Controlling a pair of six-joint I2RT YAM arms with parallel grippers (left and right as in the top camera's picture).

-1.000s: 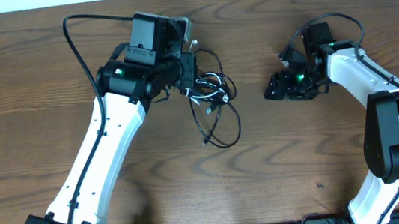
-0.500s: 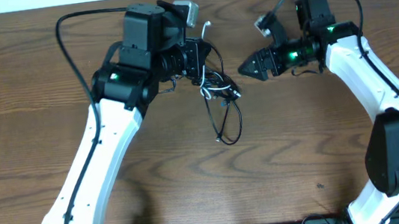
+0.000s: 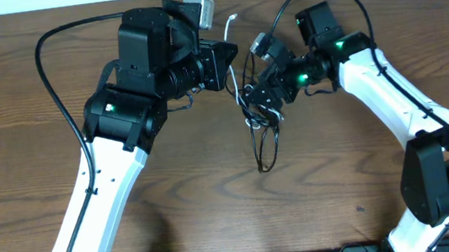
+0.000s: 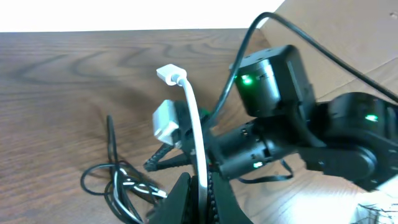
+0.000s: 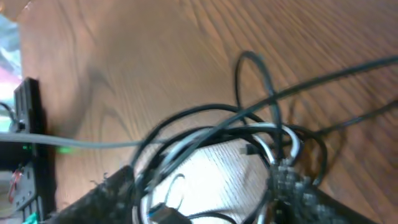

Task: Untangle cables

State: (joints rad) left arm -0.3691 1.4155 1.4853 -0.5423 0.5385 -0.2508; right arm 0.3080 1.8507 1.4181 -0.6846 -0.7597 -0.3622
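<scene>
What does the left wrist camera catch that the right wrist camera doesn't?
Only the left wrist view shows the left claw gripping the white cable, its plug standing up, and the right arm behind. Only the right wrist view shows the right claw open, with black cables looped across it, close and blurred. Both show those black cables hanging above the wooden table.

Bright, even light covers the wooden table (image 3: 14, 209), with only faint, soft shadows on it. Past the table's far edge the left wrist view burns out white. The right wrist view is motion-blurred, the cables (image 5: 273, 134) over the table smeared.
</scene>
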